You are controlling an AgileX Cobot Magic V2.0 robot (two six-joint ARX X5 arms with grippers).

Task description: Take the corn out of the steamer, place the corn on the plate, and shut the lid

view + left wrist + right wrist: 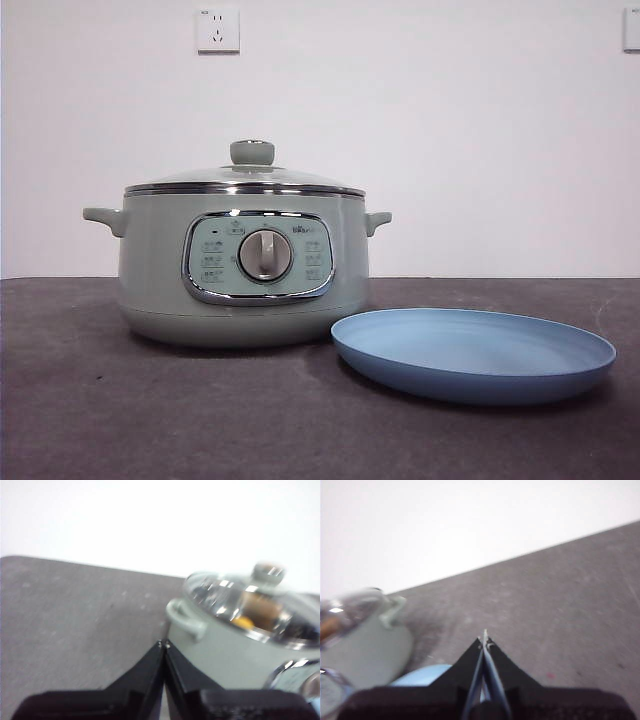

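Observation:
The sage-green steamer (243,265) stands left of centre on the dark table, with the glass lid (245,178) closed on it. Through the lid in the left wrist view I see a bit of the yellow corn (242,622) inside the steamer (235,652). The light-blue plate (473,352) lies empty to the steamer's right. My left gripper (163,644) is shut and empty, held off the steamer's handle side. My right gripper (484,639) is shut and empty above the table by the plate (422,675). Neither gripper shows in the front view.
The dark grey table (120,410) runs back to a white wall with a socket (218,30). The steamer's side handles (103,217) stick out on both sides.

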